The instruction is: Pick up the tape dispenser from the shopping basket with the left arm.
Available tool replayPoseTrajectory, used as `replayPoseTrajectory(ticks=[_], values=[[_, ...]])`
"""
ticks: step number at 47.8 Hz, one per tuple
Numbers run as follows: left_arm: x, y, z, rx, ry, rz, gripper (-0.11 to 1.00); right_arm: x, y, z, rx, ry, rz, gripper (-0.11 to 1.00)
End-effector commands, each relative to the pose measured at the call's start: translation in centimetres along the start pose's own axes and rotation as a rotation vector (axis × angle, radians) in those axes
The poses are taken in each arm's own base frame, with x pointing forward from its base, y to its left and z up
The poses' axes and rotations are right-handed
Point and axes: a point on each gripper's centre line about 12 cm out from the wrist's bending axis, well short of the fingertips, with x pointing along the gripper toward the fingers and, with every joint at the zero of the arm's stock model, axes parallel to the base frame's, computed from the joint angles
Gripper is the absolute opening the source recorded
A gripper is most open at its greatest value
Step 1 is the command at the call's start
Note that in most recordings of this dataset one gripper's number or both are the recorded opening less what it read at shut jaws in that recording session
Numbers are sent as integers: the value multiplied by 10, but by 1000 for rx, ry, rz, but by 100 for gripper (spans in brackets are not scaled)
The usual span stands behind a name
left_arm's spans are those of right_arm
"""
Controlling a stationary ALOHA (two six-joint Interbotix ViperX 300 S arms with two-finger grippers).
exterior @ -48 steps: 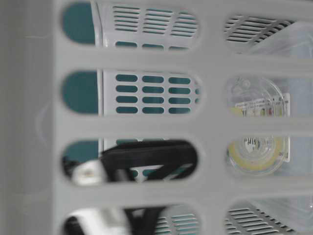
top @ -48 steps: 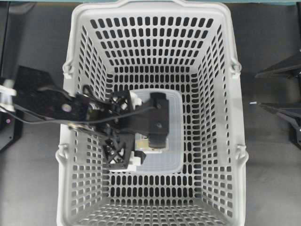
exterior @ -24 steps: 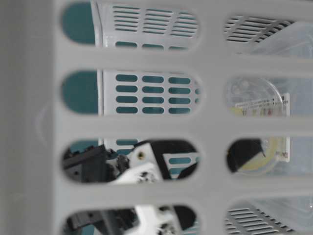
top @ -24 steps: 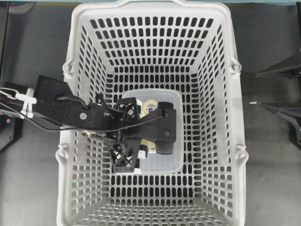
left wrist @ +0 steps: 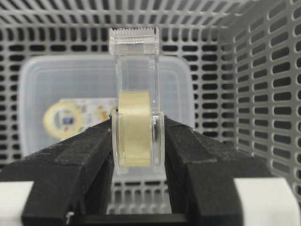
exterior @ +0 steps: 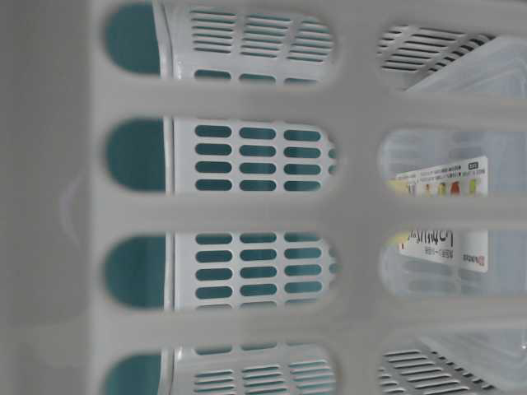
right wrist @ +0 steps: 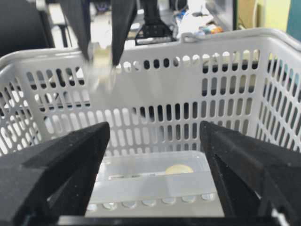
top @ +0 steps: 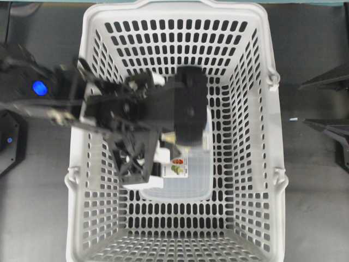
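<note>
From overhead, my left gripper (top: 143, 158) sits inside the shopping basket (top: 272, 158), blurred, above the translucent container (top: 193, 183) on the floor; the tape dispenser itself is partly hidden under the wrist here. At table level I see only basket wall slots and the container's printed label (exterior: 445, 247), with no arm in sight, so I judge the load is carried high. The left wrist view settles it: the tape dispenser (left wrist: 135, 101) stands upright between the jaws, which are clenched on the flat clear sides flanking the cream tape ring (left wrist: 134, 128), cutter end well beyond the tips. It looks light, rigid and slick, so I'd keep squeezing across the ring. In the right wrist view, the right gripper (right wrist: 155, 165) stands spread and empty, outside the basket.
</note>
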Motion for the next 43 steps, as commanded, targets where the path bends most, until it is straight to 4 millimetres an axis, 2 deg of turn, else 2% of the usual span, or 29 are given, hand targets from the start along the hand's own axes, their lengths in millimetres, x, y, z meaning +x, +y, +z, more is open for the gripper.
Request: replayPoseTrajectory(ticks=[1, 43], values=[[-22, -1, 10, 2, -40, -3, 28, 1, 0, 4, 5, -12, -1, 74], [-12, -3, 7, 3, -14, -2, 28, 1, 0, 4, 6, -12, -1, 74]])
